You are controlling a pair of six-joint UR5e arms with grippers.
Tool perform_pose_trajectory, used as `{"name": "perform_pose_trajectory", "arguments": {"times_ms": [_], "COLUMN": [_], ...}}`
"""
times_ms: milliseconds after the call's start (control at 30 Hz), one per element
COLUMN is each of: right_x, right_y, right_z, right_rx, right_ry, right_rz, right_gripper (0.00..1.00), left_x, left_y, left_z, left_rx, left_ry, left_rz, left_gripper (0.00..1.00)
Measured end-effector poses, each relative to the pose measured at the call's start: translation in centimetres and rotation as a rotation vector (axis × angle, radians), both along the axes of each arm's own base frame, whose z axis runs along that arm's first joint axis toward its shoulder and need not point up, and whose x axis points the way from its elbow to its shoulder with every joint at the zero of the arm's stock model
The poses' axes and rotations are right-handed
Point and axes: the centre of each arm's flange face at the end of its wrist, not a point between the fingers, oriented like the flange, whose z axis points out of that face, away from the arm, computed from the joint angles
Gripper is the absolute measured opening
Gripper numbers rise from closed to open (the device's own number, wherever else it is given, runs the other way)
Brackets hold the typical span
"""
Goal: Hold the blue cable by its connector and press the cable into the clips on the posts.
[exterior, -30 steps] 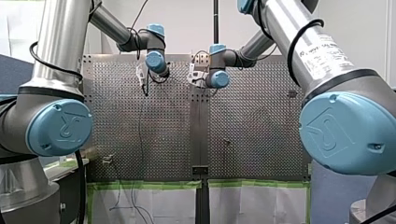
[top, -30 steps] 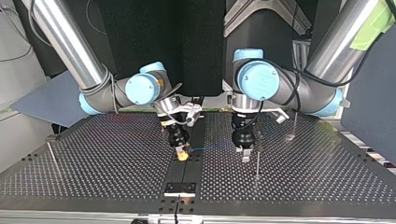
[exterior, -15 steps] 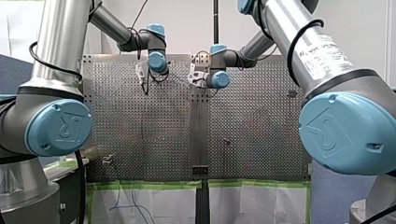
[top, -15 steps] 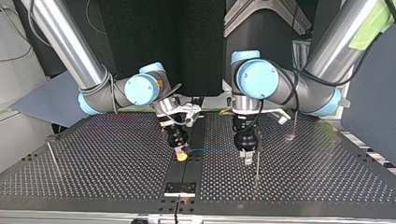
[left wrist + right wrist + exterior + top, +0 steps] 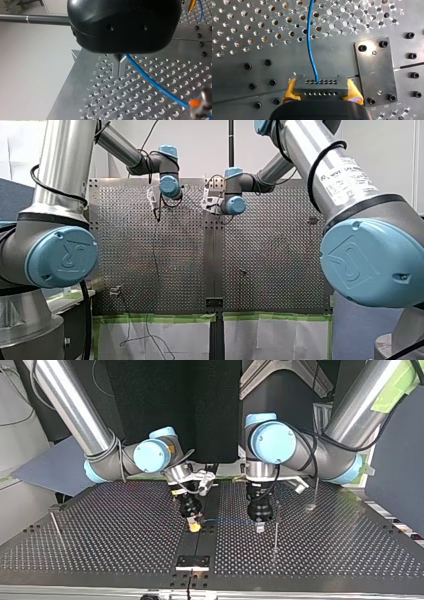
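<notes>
The blue cable (image 5: 310, 42) ran out of a dark connector (image 5: 320, 84) with rows of holes. My right gripper (image 5: 323, 92) clamped this connector between its yellow pads (image 5: 291, 90), low over the table's middle strip. In the top view the cable stretched level from there to my left gripper (image 5: 259, 528). That gripper's metal fingers (image 5: 115, 71) stood pressed together, and the cable left from their root. A thin post (image 5: 275, 530) stood just beside that gripper. Near the connector lay a bolted plate (image 5: 375, 72) on the perforated table (image 5: 115, 535).
</notes>
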Motion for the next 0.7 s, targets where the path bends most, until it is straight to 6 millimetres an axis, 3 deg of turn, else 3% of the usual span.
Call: {"name": "perform_pose_trajectory", "arguments": {"times_ms": [233,700], "right_x": [-0.5,-3.8], "right_y": [0.0,0.5], "right_z": [-0.9,-4.7], "right_rx": [0.024,0.132], "right_ry": [0.02,0.132], "right_rz": [-0.006,-0.079], "right_gripper": [0.0,0.0], "left_x": [-0.1,-1.2], "left_y": [-0.5,-5.4], "left_z": [-0.4,-7.4], "left_rx": [0.002,0.076], "left_ry": [0.01,0.152], "left_rz": [-0.012,-0.047], "left_gripper": [0.0,0.0]}}
